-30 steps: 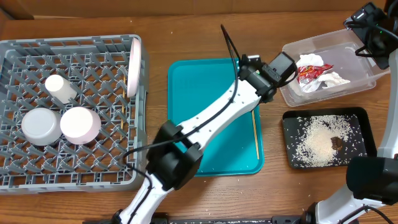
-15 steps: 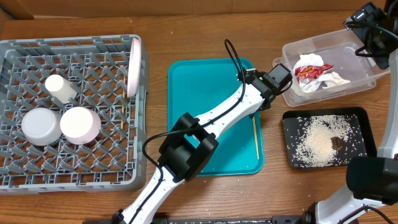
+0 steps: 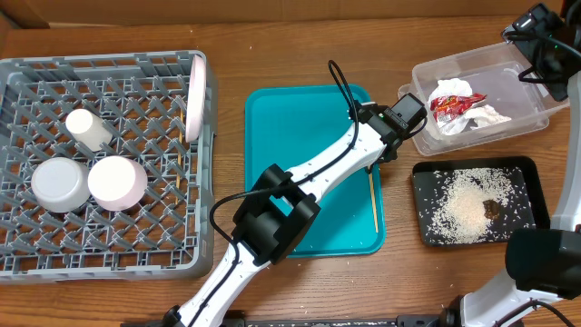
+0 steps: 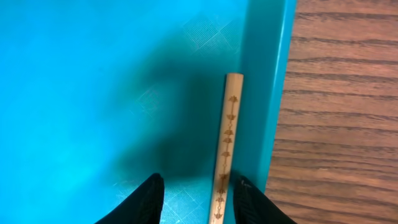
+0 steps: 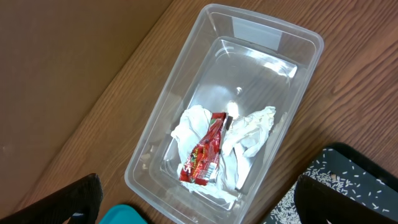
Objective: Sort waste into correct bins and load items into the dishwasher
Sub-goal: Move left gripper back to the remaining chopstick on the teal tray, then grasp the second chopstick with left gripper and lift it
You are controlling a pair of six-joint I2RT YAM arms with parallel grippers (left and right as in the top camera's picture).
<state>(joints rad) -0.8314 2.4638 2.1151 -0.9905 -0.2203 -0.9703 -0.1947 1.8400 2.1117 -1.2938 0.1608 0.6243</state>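
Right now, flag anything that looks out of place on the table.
One chopstick lies alone on the teal tray, along its right rim, not in the grey rack. The left tool hangs open over it, fingers either side, not gripping. Nothing else stands out.

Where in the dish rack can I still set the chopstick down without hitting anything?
Inside the dish rack, bare grid runs along the front wall, below the two bowls, and along the back wall behind the cup. The left-middle is crowded by cup and bowls; the plate stands against the right wall.
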